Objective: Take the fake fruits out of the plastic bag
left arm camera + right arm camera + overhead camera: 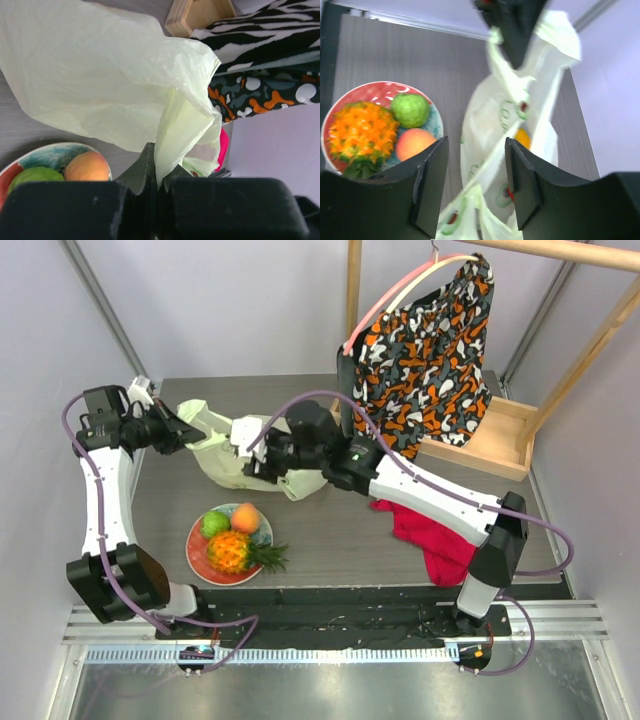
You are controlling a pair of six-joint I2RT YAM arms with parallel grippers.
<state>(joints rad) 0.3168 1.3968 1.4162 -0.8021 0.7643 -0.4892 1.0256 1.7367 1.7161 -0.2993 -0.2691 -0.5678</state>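
**Left clamped on the bag, right spread over it**

I see the left gripper clenched tight on a gathered strip of the pale yellow-green bag. The thin film comes up from between the two black fingers and fans out above them. In the top view the left gripper pinches the bag at its left end, and the rest of the bag lies crumpled on the table towards the middle.

The right gripper is over the bag with its fingers spread apart. A loose fold of film runs through the gap between them, and neither finger presses on it as far as I can tell. Just beyond the right-hand finger a yellow-orange fruit shows through the film, inside the bag.

On the plate, near the bag on its near side, sit a pineapple, a green fruit and a peach, packed close together. A red cloth lies under the right arm. A patterned garment hangs behind.
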